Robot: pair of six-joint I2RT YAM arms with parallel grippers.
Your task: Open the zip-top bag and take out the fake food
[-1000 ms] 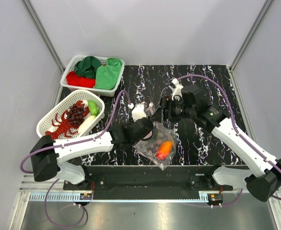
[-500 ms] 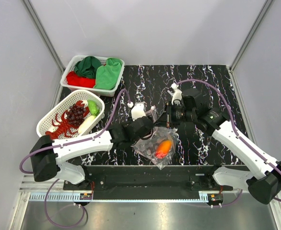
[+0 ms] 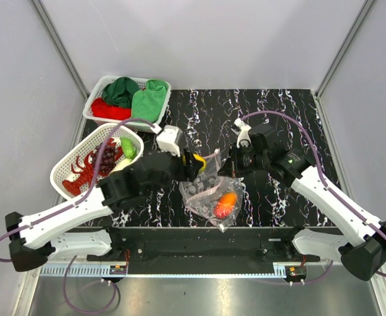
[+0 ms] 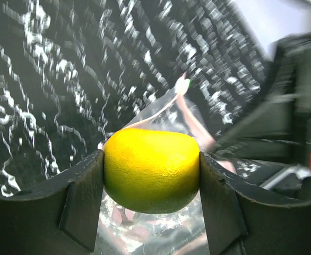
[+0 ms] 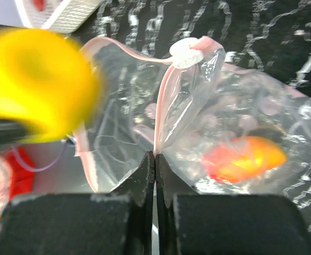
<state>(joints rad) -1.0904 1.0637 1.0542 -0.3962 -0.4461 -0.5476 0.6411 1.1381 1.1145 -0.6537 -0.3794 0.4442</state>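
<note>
The clear zip-top bag (image 3: 206, 192) lies near the table's front edge, its pink zip strip (image 5: 163, 101) spread open. My right gripper (image 5: 154, 159) is shut on the bag's pink edge and shows at the bag's upper right in the top view (image 3: 221, 169). Above the bag's mouth, my left gripper (image 4: 151, 178) is shut on a yellow fruit (image 4: 151, 169), seen from above as a small yellow spot (image 3: 197, 160). The same yellow fruit (image 5: 36, 85) is blurred in the right wrist view. An orange-red fruit (image 3: 225, 205) and pale small pieces remain inside the bag (image 5: 240, 122).
A white basket (image 3: 60, 172) at the left holds a red lobster (image 3: 82, 174), dark grapes (image 3: 104, 155), a white radish and a green vegetable (image 3: 127, 146). Behind it, a second white basket (image 3: 95, 92) holds folded green and red cloths.
My right gripper came down to the bag's edge and shut on it. My left arm lifted and drew back to the upper left, taking the yellow fruit out of the bag.
</note>
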